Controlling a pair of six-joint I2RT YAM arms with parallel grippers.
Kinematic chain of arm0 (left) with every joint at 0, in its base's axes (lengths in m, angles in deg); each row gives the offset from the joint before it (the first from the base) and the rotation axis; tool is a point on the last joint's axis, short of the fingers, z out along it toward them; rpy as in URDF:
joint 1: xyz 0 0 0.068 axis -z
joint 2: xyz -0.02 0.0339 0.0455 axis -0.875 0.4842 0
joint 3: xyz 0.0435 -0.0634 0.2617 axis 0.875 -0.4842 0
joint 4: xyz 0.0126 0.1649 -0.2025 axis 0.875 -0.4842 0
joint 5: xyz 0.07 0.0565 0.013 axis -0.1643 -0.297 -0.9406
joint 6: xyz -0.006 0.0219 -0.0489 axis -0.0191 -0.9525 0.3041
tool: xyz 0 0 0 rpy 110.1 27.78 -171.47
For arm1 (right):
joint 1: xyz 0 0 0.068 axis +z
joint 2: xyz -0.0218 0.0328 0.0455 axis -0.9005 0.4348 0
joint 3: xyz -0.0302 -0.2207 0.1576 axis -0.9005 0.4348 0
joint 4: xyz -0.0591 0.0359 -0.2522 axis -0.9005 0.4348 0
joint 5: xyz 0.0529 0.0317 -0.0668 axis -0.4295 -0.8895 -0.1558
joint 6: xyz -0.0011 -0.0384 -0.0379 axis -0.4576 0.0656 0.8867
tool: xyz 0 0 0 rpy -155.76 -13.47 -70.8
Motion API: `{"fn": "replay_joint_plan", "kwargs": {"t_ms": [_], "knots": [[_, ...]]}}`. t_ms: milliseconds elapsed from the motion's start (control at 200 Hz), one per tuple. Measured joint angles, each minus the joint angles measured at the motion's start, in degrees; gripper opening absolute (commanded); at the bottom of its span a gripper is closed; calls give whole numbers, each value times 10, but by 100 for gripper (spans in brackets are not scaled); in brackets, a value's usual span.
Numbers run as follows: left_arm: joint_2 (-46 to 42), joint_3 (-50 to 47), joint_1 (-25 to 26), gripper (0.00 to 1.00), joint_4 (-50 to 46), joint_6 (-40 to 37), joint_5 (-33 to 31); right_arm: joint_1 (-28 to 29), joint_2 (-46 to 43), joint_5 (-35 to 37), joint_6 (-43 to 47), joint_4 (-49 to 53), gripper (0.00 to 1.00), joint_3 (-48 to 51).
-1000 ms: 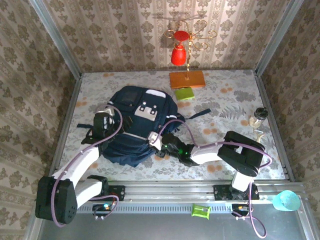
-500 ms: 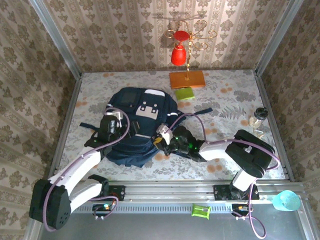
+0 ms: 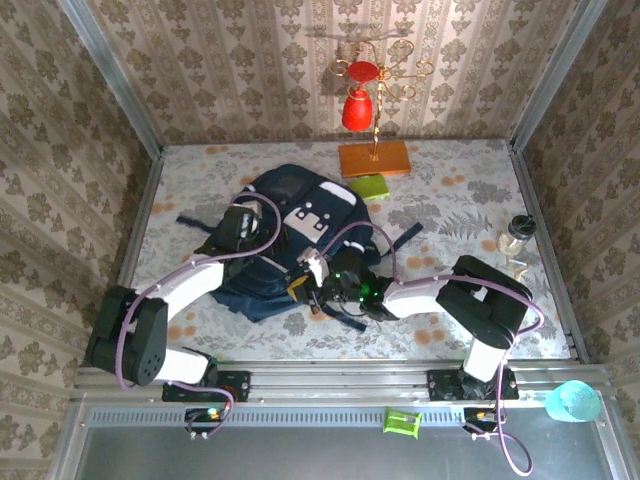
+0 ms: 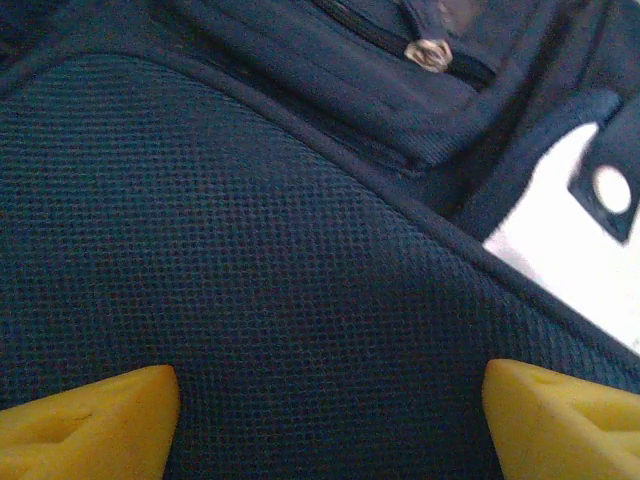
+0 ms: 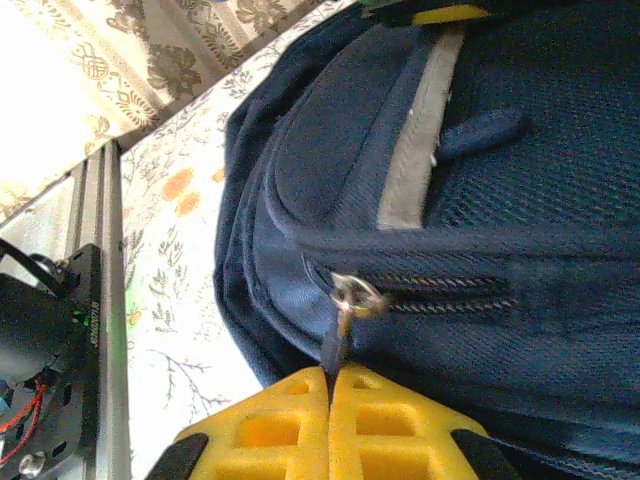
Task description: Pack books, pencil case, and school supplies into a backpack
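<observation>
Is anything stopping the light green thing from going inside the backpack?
Yes. The backpack's zip looks closed in the right wrist view, so there is no way in yet. The right pincer is shut on the zip's pull tab. On the table, nothing lies between the light green piece and the backpack.

Soft, even light is falling from above across the bench (image 3: 450,200), and only faint shadows are hugging the backpack (image 3: 285,190) along its near edge; the overhead view is reading crisp. At my left claw (image 4: 325,420) the mesh is showing sharp, while my yellow fingertips (image 4: 90,420) are blurring and a white patch is blowing out rightward. At my right claw (image 5: 330,400) glare is bleaching the patterned surface past the backpack, and the zip pull (image 5: 350,298) is smearing slightly.
</observation>
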Motion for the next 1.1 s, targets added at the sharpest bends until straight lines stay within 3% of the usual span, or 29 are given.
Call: {"fn": "replay_joint_plan", "kwargs": {"t_ms": [155, 350, 520, 640, 870, 1100], "knots": [[41, 44, 0, 80, 2, -10, 0, 14, 68, 5, -33, -21, 0, -58], [16, 44, 0, 85, -16, -10, -10, 16, 77, 12, -49, -33, 27, -66], [-110, 7, 0, 86, -44, -7, -37, 0, 20, 7, -45, 14, 45, -35], [-224, -48, 6, 85, -74, 8, -44, -42, -50, -10, -66, 69, 55, -16], [-374, -146, 57, 76, -164, 29, -20, -105, -95, 6, -154, 212, 57, -79], [-402, -180, 92, 62, -196, 45, 27, -104, -39, 2, -206, 288, 55, -164]]}}
